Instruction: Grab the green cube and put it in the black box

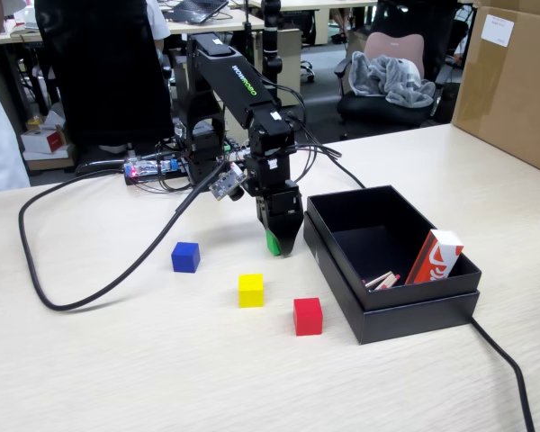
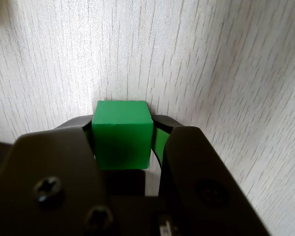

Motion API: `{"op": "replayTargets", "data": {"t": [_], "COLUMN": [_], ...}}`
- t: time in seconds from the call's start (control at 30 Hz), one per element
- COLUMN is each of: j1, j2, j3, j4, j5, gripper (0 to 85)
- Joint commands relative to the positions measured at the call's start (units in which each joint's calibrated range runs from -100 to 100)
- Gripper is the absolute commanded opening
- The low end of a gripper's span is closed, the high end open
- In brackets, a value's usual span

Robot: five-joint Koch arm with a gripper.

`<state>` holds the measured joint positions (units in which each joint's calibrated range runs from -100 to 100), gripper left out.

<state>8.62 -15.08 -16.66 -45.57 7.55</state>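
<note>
The green cube [image 2: 122, 132] sits between my gripper's [image 2: 123, 123] two black jaws, and both touch its sides. In the fixed view the gripper [image 1: 279, 245] points straight down at the table surface, just left of the black box [image 1: 418, 310]. Only a sliver of the green cube [image 1: 272, 241] shows at its tip. Whether the cube rests on the table or hangs slightly above it cannot be told. The black box stands open, a short gap to the right of the gripper.
A blue cube [image 1: 185, 256], a yellow cube [image 1: 250, 290] and a red cube [image 1: 308, 316] lie in front of the arm. Inside the box are a red-and-white carton [image 1: 435, 256] and some sticks [image 1: 382, 281]. A brown carton [image 1: 513, 81] stands back right. A black cable [image 1: 72, 288] loops at left.
</note>
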Motion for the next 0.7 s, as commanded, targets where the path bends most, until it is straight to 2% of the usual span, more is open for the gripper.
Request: {"op": "replayTargets", "data": {"t": [0.0,0.23,0.33,0.47,0.67], "j1": [0.0,0.5,2.4,4.9,6.3], "j2": [-2.9,-20.0,-27.9,-26.7,-14.8], "j3": [0.4,4.1,15.1,24.8,30.6], "j4": [-1.1,-4.8,-7.3,-8.6,-8.6], "j5": [0.4,0.3,0.2,0.2,0.2], "gripper": [0.9,0.9,0.9,0.8,0.9]}}
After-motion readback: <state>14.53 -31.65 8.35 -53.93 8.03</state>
